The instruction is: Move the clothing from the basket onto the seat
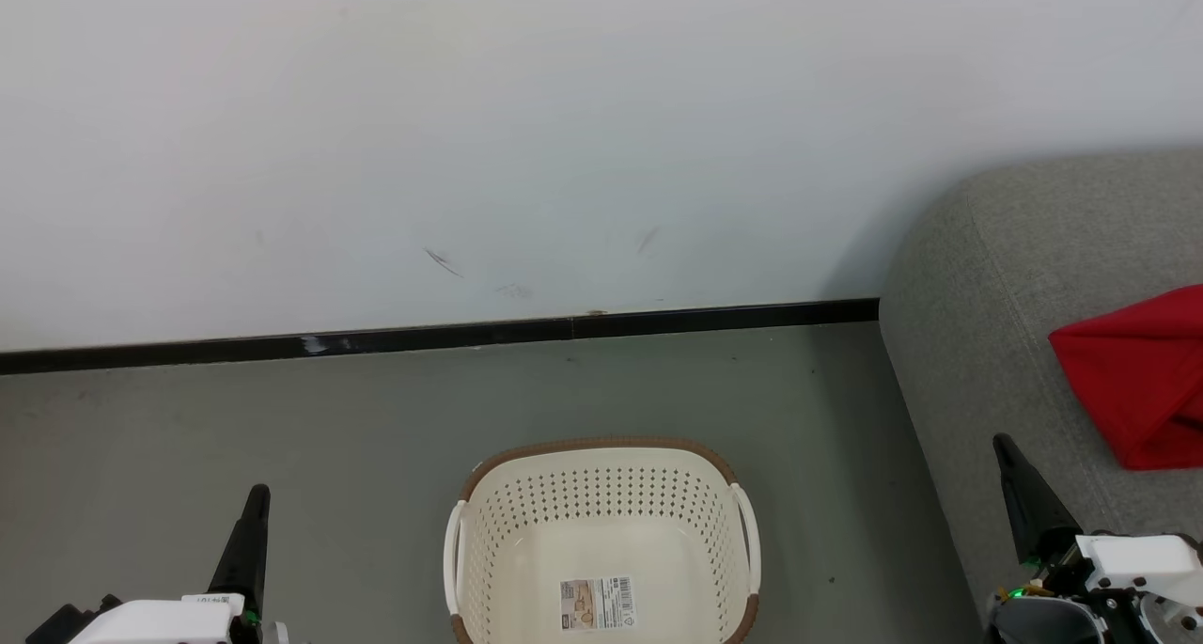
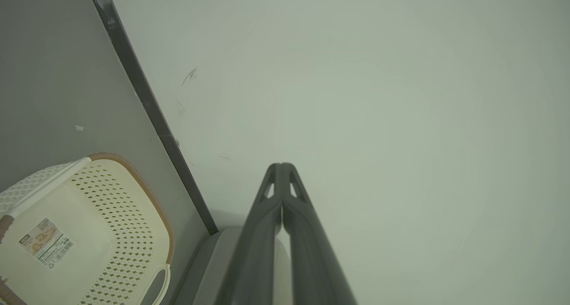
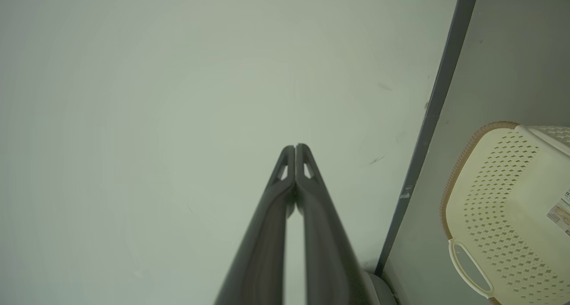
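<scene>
Grey floor [image 1: 282, 456], cream basket [image 1: 601, 498] standing on it, grey seat [image 1: 977, 343] alongside bearing red clothing [image 1: 1137, 381]

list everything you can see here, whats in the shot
clothing: one bundle, bright red, lying on the seat at the head view's right edge
basket: one, cream with a brown rim and white handles, on the floor at bottom centre, holding no clothing
sticker: one, paper, on the basket's floor
seat: one, light grey fabric, at the right, against the wall
wall: one, pale, with a few dark scuffs
skirting strip: one, black, along the foot of the wall
floor: grey, under the basket
left hand: one, dark fingers, lower left, shut, holding nothing
right hand: one, dark fingers, lower right in front of the seat, shut, holding nothing
</scene>
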You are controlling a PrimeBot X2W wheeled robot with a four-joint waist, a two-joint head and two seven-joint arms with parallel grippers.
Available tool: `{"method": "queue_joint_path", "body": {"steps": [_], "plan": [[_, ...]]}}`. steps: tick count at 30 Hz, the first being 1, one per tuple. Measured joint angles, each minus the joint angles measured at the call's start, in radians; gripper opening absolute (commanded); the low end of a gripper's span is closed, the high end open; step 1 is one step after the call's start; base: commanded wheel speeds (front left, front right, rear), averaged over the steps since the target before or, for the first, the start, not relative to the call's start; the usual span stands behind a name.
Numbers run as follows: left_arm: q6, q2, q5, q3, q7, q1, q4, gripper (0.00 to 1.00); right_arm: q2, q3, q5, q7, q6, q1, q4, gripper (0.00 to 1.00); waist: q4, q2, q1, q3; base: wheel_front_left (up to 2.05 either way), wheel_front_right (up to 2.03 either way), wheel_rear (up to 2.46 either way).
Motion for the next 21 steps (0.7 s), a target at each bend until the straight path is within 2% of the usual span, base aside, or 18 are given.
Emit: {"method": "queue_joint_path", "body": {"steps": [21], "plan": [[0.0, 0.0, 0.0, 0.001, 0.003, -0.001, 0.006, 0.0, 0.0, -0.005, 0.0, 0.003, 0.0, -0.001, 0.009, 0.0, 0.0, 0.0, -0.0001, 0.0, 0.0, 0.0, 0.0]]}}
